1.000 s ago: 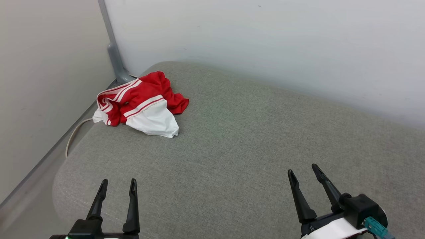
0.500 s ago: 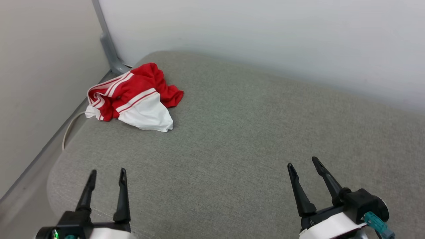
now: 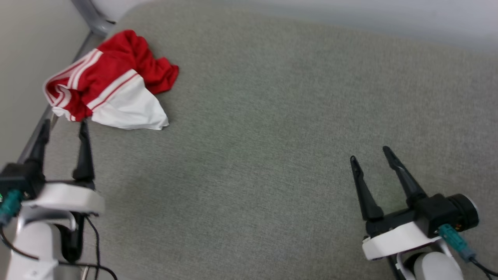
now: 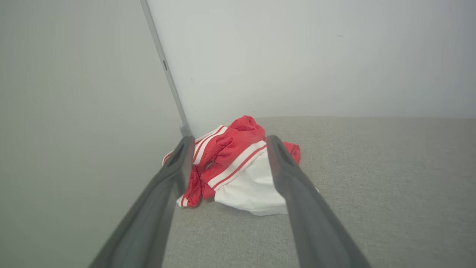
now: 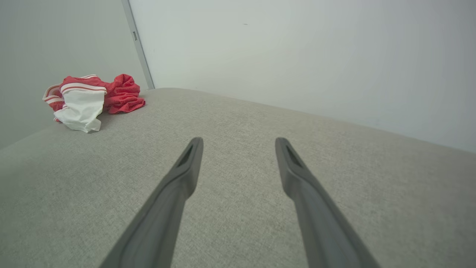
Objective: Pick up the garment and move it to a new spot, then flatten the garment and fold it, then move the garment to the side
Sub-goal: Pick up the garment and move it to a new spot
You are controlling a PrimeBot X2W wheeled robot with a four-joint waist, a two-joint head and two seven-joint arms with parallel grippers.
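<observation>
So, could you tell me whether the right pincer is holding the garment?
No: the right pincer stands open and empty above the grey cushion, and the garment lies crumpled far across it.

A grey fabric cushion point(image 3: 272, 116) meets pale walls point(image 4: 297, 56); a grey post point(image 4: 163, 70), perhaps metal, stands in the corner.
</observation>
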